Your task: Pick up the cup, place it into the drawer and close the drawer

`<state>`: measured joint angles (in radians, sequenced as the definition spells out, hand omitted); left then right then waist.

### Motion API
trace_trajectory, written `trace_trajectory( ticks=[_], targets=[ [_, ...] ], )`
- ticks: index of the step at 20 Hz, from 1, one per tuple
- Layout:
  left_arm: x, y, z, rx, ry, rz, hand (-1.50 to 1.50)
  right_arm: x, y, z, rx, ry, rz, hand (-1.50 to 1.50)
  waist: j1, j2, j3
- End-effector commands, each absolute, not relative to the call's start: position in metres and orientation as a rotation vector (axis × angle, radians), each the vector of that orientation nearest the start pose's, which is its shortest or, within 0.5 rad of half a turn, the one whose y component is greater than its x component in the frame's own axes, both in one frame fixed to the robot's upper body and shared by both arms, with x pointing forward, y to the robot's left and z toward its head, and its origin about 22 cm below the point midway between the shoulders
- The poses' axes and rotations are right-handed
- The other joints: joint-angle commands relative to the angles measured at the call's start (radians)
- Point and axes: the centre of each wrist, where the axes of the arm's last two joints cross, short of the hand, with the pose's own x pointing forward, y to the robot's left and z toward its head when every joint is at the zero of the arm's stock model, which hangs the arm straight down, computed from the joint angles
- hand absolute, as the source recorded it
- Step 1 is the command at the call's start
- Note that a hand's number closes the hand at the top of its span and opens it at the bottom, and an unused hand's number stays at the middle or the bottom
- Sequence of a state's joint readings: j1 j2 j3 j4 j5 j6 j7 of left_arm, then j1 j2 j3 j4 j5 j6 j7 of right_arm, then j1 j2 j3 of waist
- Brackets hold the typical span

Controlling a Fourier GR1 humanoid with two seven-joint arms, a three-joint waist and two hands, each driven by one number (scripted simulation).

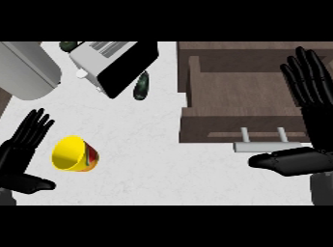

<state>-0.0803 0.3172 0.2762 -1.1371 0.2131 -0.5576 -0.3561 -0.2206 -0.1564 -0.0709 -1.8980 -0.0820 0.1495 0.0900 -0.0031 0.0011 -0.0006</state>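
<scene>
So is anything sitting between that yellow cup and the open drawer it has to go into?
Nothing visible does. The yellow cup stands upright by the left hand, and only bare white counter stretches across to the open drawer. The dark green vegetable lies farther back, off that path.

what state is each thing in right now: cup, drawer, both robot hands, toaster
yellow cup: standing upright on the white counter, not held
drawer: pulled open, nothing visible inside
left robot hand: open, fingers straight, beside the cup without touching it
right robot hand: open, fingers straight, over the drawer's right side
toaster: on the counter, slots look empty
</scene>
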Motion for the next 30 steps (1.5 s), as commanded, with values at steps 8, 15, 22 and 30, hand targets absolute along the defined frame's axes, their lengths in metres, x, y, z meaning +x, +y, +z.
trace_trajectory(
  ticks=[8, 15, 22, 30],
  targets=[
    [0.248, 0.389, -0.106, -0.168, -1.62, -0.093, -1.5, 0.268, -0.256, 0.149, 0.067, -2.022, 0.281, -1.5, -0.012, 0.004, -0.001],
    [0.225, 0.39, -0.132, -0.147, -1.635, -0.096, -1.5, 0.265, -0.253, 0.14, 0.059, -2.003, 0.267, -1.5, -0.014, 0.005, -0.002],
    [0.233, 0.359, -0.145, -0.183, -1.67, -0.07, -1.5, 0.268, -0.251, 0.144, 0.071, -2.004, 0.255, -1.5, -0.021, 0.009, -0.004],
    [0.246, 0.363, -0.137, -0.184, -1.688, -0.081, -1.5, 0.271, -0.262, 0.148, 0.071, -1.991, 0.282, -1.5, -0.027, 0.01, -0.004]
  ],
)
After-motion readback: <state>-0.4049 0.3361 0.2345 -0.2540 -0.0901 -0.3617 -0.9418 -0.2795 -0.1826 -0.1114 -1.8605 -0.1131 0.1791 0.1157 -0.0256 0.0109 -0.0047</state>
